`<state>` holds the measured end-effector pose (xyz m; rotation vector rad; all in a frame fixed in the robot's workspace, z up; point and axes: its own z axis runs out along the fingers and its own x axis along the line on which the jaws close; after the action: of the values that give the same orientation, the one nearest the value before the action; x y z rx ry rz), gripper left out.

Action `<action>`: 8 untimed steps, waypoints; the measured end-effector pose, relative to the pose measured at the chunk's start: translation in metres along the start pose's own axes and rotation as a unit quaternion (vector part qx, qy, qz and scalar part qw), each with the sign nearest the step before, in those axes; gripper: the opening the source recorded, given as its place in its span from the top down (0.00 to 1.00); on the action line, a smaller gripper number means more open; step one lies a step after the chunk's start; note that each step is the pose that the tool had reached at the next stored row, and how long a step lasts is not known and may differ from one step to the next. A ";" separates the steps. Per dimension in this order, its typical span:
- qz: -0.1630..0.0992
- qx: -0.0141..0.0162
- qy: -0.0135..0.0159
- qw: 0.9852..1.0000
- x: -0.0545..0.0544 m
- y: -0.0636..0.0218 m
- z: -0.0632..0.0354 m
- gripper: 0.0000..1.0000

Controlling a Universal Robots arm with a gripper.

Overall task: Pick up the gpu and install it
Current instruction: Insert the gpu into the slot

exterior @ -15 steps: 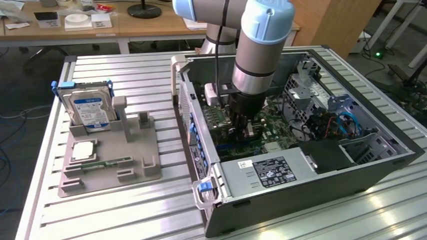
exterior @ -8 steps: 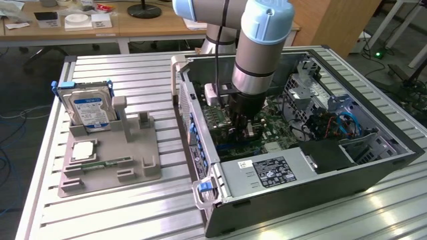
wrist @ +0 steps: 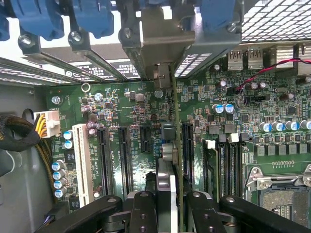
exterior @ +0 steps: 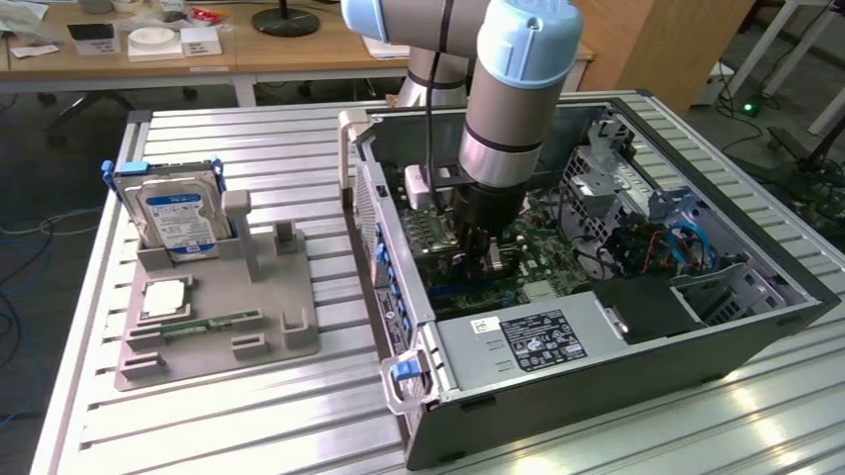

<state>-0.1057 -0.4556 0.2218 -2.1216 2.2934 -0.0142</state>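
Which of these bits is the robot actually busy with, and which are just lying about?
In use: graphics card, held edge-on in the gripper; open computer case; its green main board.

Lying about: hard drive, memory stick, grey holder tray.

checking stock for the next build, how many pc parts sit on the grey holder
3: a hard drive upright at the far end of the grey holder, a processor flat in the middle, a memory stick flat near its front. None seem hidden.
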 end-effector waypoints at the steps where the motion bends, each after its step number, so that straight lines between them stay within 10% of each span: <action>1: 0.000 0.000 0.000 1.000 0.000 0.0000 0.0000 0.72; 8: 0.000 0.000 -0.001 1.000 0.000 -0.0001 -0.0005 0.72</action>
<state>-0.1056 -0.4556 0.2223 -2.1205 2.2921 -0.0115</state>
